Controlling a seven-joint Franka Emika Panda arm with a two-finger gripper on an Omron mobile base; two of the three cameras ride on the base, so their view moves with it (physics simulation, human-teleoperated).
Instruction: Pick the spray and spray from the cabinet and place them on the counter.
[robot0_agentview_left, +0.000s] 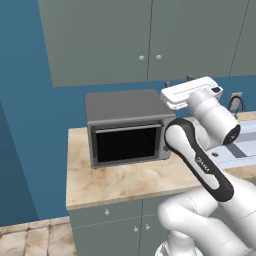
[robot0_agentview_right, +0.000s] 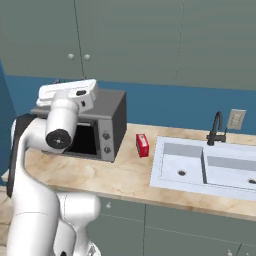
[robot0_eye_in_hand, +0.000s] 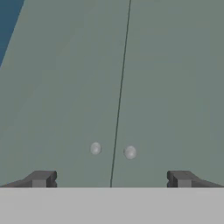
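My white arm raised, gripper wide open

My white jointed arm with dark joints (robot0_agentview_left: 200, 165) rises from the base, bends at the elbow and lifts its flat white hand (robot0_agentview_left: 191, 92) high, pointing forward and away from the cameras. In the hand view my two-finger gripper (robot0_eye_in_hand: 111, 179) shows its small dark fingertips (robot0_eye_in_hand: 41, 178) set far apart, with nothing between them.

A grey toaster oven (robot0_agentview_left: 127, 127), flat red box (robot0_agentview_right: 142, 145), sink (robot0_agentview_right: 200, 170) and black faucet (robot0_agentview_right: 216, 129).
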